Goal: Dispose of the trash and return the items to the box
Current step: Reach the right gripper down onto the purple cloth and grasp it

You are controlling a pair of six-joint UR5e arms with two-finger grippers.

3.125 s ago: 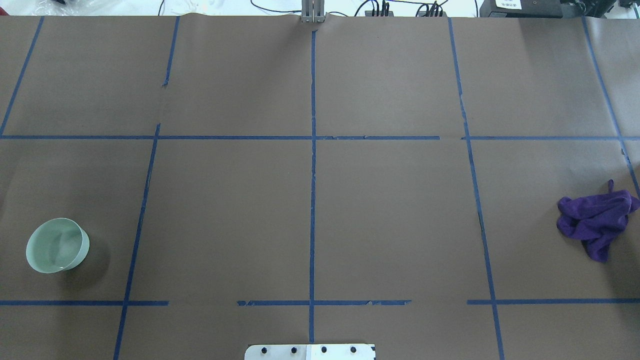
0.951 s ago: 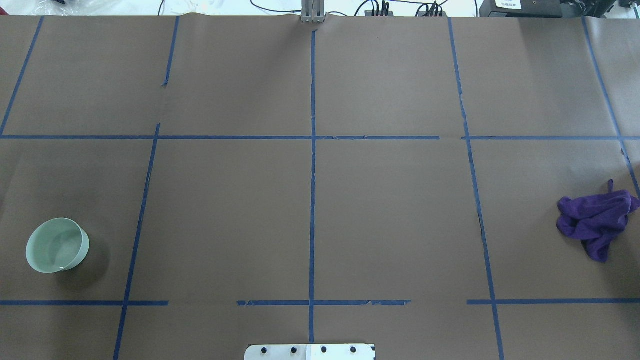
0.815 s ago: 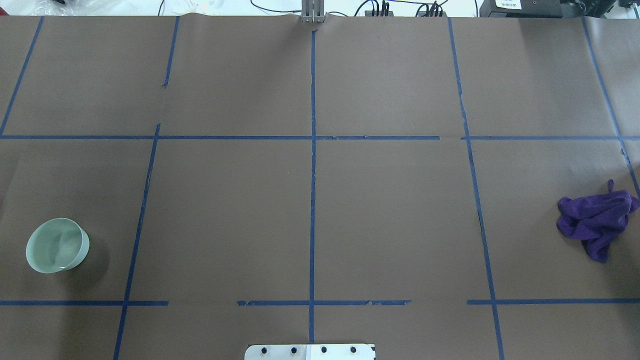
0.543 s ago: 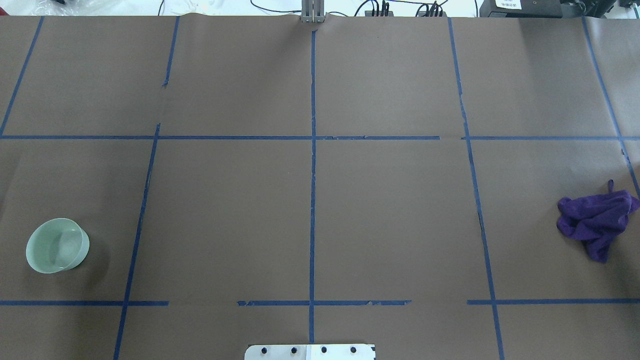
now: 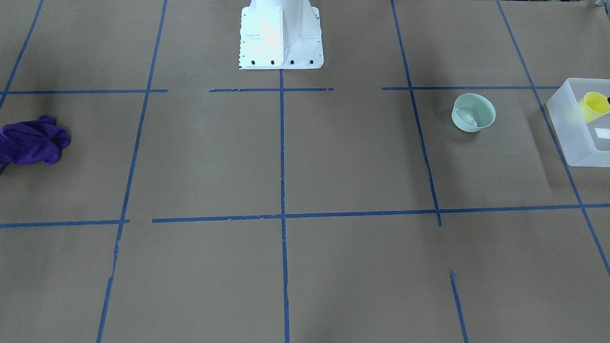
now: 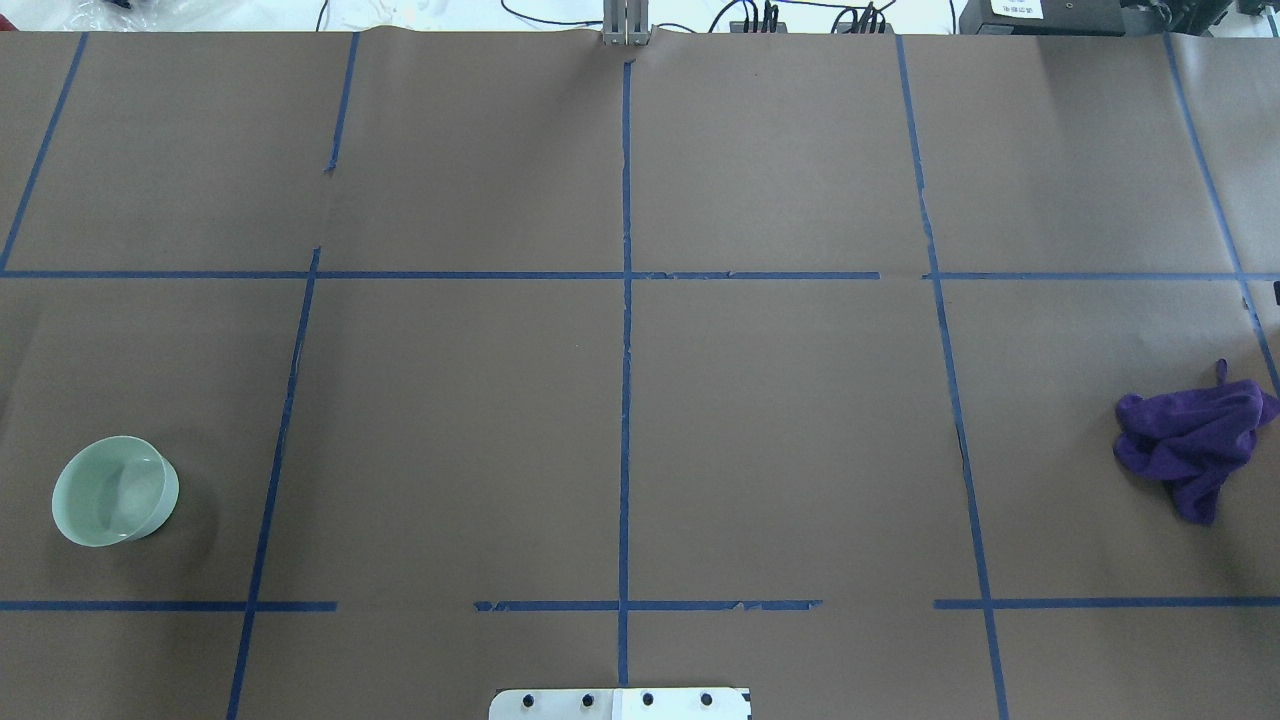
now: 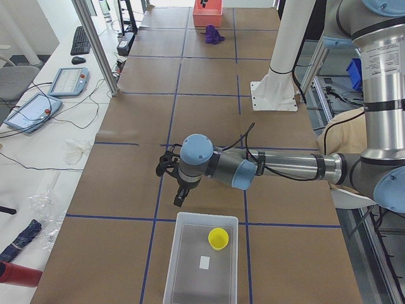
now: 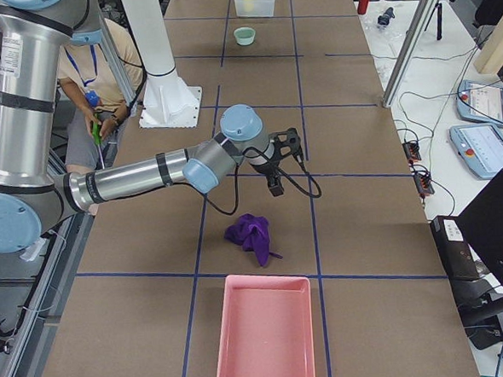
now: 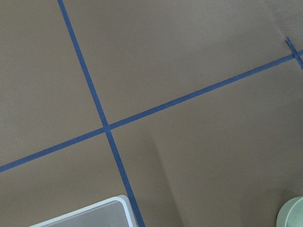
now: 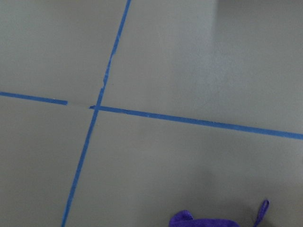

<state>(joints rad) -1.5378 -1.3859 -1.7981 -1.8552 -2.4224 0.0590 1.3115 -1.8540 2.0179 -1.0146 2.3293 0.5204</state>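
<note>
The cloth (image 8: 249, 231) is a crumpled purple heap on the table (image 6: 450, 420). It lies just past the right claw (image 8: 274, 184), between it and the pink tray (image 8: 265, 337), touching neither. From overhead it is widest along the table's length. One narrow corner is drawn toward the robot's side, and a thin loop pokes out the opposite way. The right wrist camera catches only an edge of it and that loop. The right claw hangs above the table, fingers down. Only a side view shows it, so I cannot tell whether it is wide or narrow. Brown paper crossed by blue tape (image 6: 625, 400) lies beneath it.

At the other end the left claw (image 7: 178, 197) hangs just short of the box (image 7: 190, 285) — its opening is likewise impossible to judge. The cup (image 7: 218, 238) sits inside the box, in the end nearer this claw. The bowl (image 5: 473, 112) stands upright, mouth up, beside the box and apart from it. The white robot base (image 5: 280, 33) stands at the table's edge between the two arms, and a person (image 8: 99, 74) sits behind it.
</note>
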